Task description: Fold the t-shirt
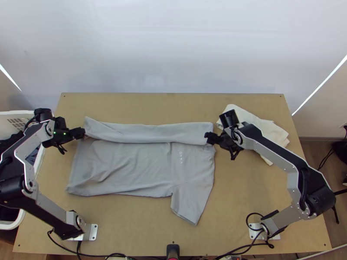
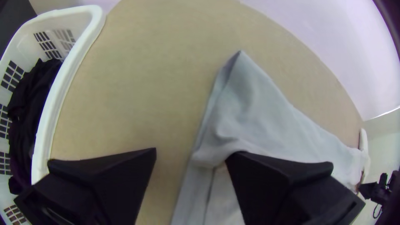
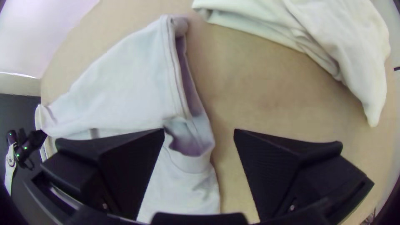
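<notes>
The grey t-shirt point(image 1: 126, 167) lies across the table with its far side folded over in a long band point(image 1: 152, 133); one sleeve point(image 1: 191, 206) points toward the near edge. My left gripper point(image 1: 71, 134) is at the band's left end; in the left wrist view the left gripper point(image 2: 191, 156) stands open, one finger over the cloth, the other over bare table. At the band's right end is my right gripper point(image 1: 217, 139). In the right wrist view the right gripper point(image 3: 199, 131) is open too, with the shirt's collar edge point(image 3: 191, 148) between its fingers.
A cream cloth point(image 1: 260, 130) lies bunched at the back right, partly under the right arm. A white basket point(image 2: 71, 71) with dark clothes point(image 2: 31, 100) stands beside the table's left edge. Bare table point(image 1: 243, 195) lies right of the sleeve.
</notes>
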`<action>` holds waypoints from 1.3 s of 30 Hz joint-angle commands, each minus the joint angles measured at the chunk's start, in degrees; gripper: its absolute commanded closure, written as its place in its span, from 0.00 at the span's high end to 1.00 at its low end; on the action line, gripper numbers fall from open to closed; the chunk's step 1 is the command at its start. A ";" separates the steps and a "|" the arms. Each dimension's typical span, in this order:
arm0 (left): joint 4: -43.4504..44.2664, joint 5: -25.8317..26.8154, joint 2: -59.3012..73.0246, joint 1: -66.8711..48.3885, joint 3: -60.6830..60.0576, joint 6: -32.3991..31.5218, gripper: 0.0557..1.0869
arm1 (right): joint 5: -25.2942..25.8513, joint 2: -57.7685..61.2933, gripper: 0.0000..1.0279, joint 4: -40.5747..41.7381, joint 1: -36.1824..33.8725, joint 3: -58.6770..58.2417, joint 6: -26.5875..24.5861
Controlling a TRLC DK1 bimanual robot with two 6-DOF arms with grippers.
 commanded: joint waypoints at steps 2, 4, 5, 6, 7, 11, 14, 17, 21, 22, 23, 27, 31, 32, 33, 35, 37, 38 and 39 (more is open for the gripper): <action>-1.47 0.36 3.08 5.54 4.28 2.20 0.95 | -3.36 -3.92 0.88 -18.06 2.97 1.94 4.16; -2.26 1.59 2.11 6.50 5.68 1.85 0.95 | -4.24 -6.38 0.95 -21.84 5.88 0.62 2.23; -3.05 1.86 1.67 6.85 6.39 1.67 0.95 | -4.33 -8.67 0.95 -22.81 8.16 -1.05 2.49; -3.76 1.86 1.32 6.94 7.18 1.23 0.95 | -4.33 -11.66 0.95 -22.72 10.89 -3.24 3.02; -4.02 1.86 1.05 7.03 7.62 0.35 0.95 | -4.24 -14.20 0.95 -22.64 13.79 -5.62 5.21; -5.51 1.86 0.44 7.03 8.76 -1.76 0.95 | -4.24 -21.50 0.95 -22.72 23.72 -12.47 13.30; -5.86 1.86 -0.18 6.33 8.85 -3.34 0.95 | -4.24 -21.85 0.91 -22.72 29.08 -14.67 17.61; -5.95 1.77 -1.14 5.54 8.93 -4.66 0.95 | -4.24 -19.65 0.83 -21.93 30.31 -15.29 18.31; -6.74 1.77 -2.64 5.80 9.11 -5.10 0.95 | -4.15 -18.51 0.73 -17.89 30.05 -17.22 16.03; -7.10 1.77 -3.16 6.06 9.20 -5.10 0.95 | -4.07 -18.51 0.72 -16.57 29.87 -18.19 15.41; -7.27 1.68 -3.69 6.50 9.29 -5.10 0.95 | -4.07 -18.42 0.72 -15.87 29.52 -19.07 14.97; -10.61 1.77 -5.19 9.05 11.04 -5.89 0.95 | -3.89 -18.42 0.65 -12.18 26.97 -20.82 12.25; -12.54 1.77 -6.68 11.25 10.60 -6.15 0.95 | -0.64 -19.21 0.40 -8.31 26.00 -22.49 11.63; -12.81 1.77 -6.68 11.86 10.43 -6.33 0.95 | -0.37 -19.13 0.36 -7.34 25.91 -22.76 11.63; -12.98 1.77 -6.77 12.39 10.25 -6.50 0.95 | -0.20 -18.95 0.32 -6.46 25.74 -23.02 11.81; -13.42 1.86 -6.94 13.01 9.81 -6.68 0.95 | -0.20 -18.51 0.29 -5.58 25.74 -23.46 11.98; -13.60 1.86 -7.30 13.27 9.37 -6.68 0.95 | -0.29 -18.16 0.29 -4.79 25.74 -23.81 12.07; -13.69 1.86 -7.38 13.27 9.11 -6.59 0.95 | -0.29 -17.98 0.29 -4.71 25.74 -23.90 12.07; -13.69 1.86 -7.38 13.45 8.93 -6.59 0.95 | -0.29 -17.98 0.29 -4.35 25.74 -24.16 12.16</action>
